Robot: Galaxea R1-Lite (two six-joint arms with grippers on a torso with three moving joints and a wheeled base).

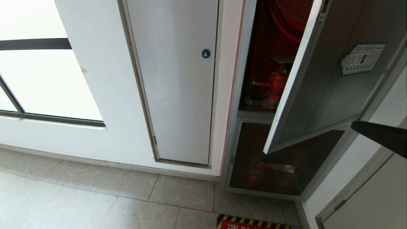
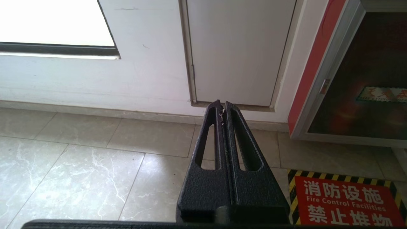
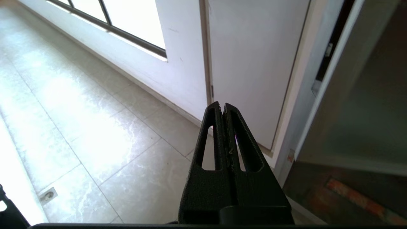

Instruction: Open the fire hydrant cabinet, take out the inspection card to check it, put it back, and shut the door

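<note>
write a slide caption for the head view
Fire hydrant cabinet with door ajar, red valve visible inside.

White panel [image 1: 178, 95], window [image 1: 47, 82], floor sign [image 2: 346, 203]

The fire hydrant cabinet [image 1: 237, 105] is our landmark, set into the wall at the right. Its door [image 1: 321, 92] hangs swung out ahead of the opening, a sticker [image 1: 362, 58] on it. Inside the cabinet sits the valve [image 1: 276, 84], hose reel [image 1: 287, 19] above it. Below the opening, the lower glass panel [image 1: 273, 168]. Left of the cabinet, a panel with a lock [image 1: 178, 82]; further left, the window [image 1: 44, 79]. On the floor before the cabinet, a warning mat [image 1: 251, 222].
</note>
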